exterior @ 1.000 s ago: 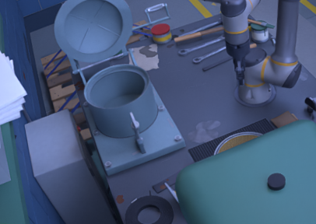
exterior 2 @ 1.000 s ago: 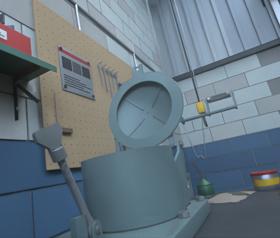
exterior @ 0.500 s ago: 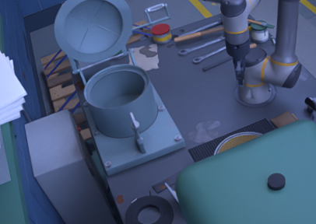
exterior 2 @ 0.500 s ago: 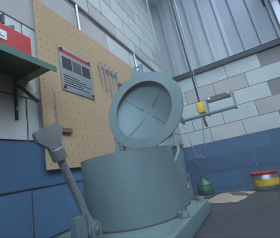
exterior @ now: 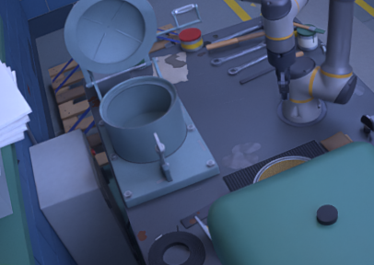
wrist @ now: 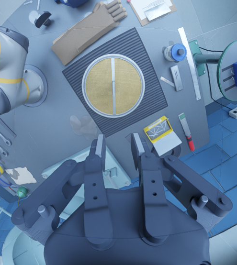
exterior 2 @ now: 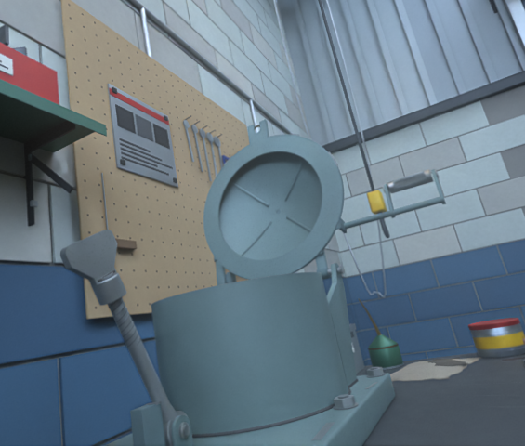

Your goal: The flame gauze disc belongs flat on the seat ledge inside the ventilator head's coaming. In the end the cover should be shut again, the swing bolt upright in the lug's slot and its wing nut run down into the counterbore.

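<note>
The flame gauze disc (exterior: 279, 166) is half hidden behind a green cap in the side camera; in the wrist camera the disc (wrist: 113, 85) lies flat on a ribbed black mat, a white-rimmed yellow mesh circle with a centre bar. My gripper (wrist: 116, 149) hangs high above the bench, open and empty, its fingers narrowing. The ventilator head's coaming (exterior: 140, 118) stands open at the bench's left end. Its cover (exterior: 110, 29) is swung up and back. The swing bolt (exterior 2: 128, 326) leans outward from its hinge, and the wing nut (exterior 2: 90, 259) sits at its top end.
The green rounded cap (exterior: 299, 210) fills the near right corner. Wrenches (exterior: 244, 59) and a red-lidded tin (exterior: 191, 39) lie behind. A black ring (exterior: 177, 251) lies at the near bench edge. A glove (wrist: 89, 27), a ruler (wrist: 189, 63) and a small box (wrist: 161, 136) surround the mat.
</note>
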Available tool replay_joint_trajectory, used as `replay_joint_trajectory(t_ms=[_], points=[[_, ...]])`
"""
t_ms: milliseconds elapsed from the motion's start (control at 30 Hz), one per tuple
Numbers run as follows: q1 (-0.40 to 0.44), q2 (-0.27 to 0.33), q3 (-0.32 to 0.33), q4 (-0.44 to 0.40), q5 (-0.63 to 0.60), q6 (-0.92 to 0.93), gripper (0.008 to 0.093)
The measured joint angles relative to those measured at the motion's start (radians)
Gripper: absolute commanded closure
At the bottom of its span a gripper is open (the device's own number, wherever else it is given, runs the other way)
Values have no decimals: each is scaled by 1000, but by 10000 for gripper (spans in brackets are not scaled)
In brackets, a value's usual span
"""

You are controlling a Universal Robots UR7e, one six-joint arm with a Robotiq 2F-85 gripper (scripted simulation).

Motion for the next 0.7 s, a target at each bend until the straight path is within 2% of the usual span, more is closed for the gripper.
replay_joint_trajectory(t_ms=[233, 367, 500, 700], points=[[0, -1, 5, -5, 0, 0, 634], [0, -10, 44, -37, 0, 0, 634], [0, -25, 131, -108, 0, 0, 634], [0, -42, 327, -285, 0, 0, 634]])
